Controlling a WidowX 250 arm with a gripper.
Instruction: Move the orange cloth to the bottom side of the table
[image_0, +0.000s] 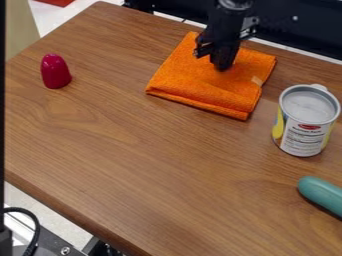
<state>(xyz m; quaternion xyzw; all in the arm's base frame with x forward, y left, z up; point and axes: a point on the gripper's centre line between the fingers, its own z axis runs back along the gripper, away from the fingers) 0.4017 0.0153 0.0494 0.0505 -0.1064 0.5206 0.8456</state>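
1. Brown wood-grain table, seen at a slant from above, with a dark panel behind the far edge.
2. On the table, near the far edge and right of centre: orange cloth, folded into a flat, thick square, well away from the bottom side.
3. Over the upper part of the cloth: black gripper, pointing down, at or just above the fabric. Impossible to tell how far open, or whether gripping any fabric.
4. Elsewhere on the table: upright dark pink object at upper left; pale-topped can to the right of the cloth; rounded teal object at lower right, cut off by the picture's border.
5. Step in hand, by judgement: at the cloth, held or not yet held, with the move to the bottom side not yet done.
6. Next, probably: get or keep a firm pinch on the fabric, lift a little or drag, then head down the middle of the table, clear of the can and the teal object, and let go near the bottom edge.
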